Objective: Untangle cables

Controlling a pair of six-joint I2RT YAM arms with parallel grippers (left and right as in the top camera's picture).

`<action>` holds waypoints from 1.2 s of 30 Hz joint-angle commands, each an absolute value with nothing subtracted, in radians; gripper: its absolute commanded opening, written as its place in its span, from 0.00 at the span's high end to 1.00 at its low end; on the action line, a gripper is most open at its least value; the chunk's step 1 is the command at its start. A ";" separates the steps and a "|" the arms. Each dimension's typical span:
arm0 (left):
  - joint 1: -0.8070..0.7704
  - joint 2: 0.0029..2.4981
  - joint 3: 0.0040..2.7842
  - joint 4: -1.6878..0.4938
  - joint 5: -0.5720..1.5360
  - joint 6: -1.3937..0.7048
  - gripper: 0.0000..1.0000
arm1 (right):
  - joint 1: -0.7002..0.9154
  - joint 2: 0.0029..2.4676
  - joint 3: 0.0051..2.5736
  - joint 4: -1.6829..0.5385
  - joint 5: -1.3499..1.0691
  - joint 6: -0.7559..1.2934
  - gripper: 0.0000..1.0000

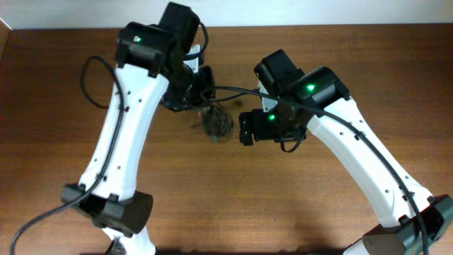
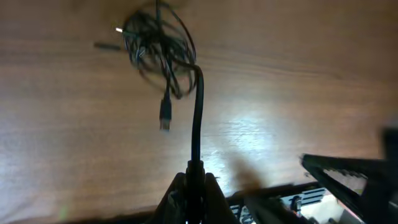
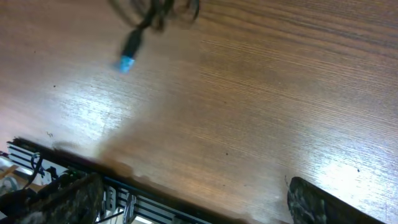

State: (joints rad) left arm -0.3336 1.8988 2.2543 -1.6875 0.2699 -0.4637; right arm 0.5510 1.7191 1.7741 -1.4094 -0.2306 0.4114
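The cables (image 1: 216, 122) are a small black tangle at the middle of the brown table, blurred in the overhead view. My left gripper (image 2: 196, 180) is shut on one thick cord end (image 2: 197, 124) that rises from the jaws and curves into the tangle (image 2: 158, 43). A loose plug (image 2: 165, 117) dangles from the bundle. In the overhead view the left gripper (image 1: 200, 91) sits just up-left of the tangle and the right gripper (image 1: 246, 129) just right of it. My right gripper (image 3: 196, 199) is open wide with only bare table between its fingers (image 3: 320, 202). A blue-tipped plug (image 3: 127, 59) lies ahead.
The wooden table (image 1: 233, 198) stretches all around the tangle. A metal rail and electronics (image 3: 143, 202) run along the table edge below the right gripper. The arms' own thick black cables (image 1: 90, 78) loop beside the left arm.
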 commanded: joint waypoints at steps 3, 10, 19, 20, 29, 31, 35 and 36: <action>-0.284 1.728 2.343 -1.688 0.307 -0.462 1.00 | 0.550 1.724 1.765 -1.406 -0.236 0.405 0.06; -0.237 1.564 2.348 -1.628 0.509 -0.462 1.00 | 0.550 1.724 1.765 -1.320 -0.307 0.405 0.05; -0.202 1.549 2.348 -1.549 0.477 -0.677 1.00 | 0.550 1.724 1.765 -1.260 -0.591 0.400 0.05; -0.202 1.549 2.348 -1.533 0.498 -0.710 1.00 | 0.550 1.724 1.765 -1.245 -0.602 0.398 0.05; -0.202 1.540 2.348 -1.454 0.623 -0.882 1.00 | 0.550 1.726 1.765 -1.013 -0.591 0.480 0.05; -0.202 1.540 2.348 -1.451 0.625 -0.913 1.00 | 0.550 1.734 1.765 -1.020 -0.591 0.437 0.05; -0.202 1.539 2.348 -1.408 0.626 -0.952 1.00 | 0.551 1.778 1.761 -1.038 -0.591 0.420 0.06; -0.202 1.537 2.348 -1.393 0.625 -0.975 1.00 | 0.550 1.795 1.755 -1.039 -0.591 0.420 0.13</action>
State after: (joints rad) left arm -0.2050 1.5612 2.3322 -1.4193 0.6067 -0.9211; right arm 0.5510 1.7523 1.7687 -1.0363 -0.5789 0.4400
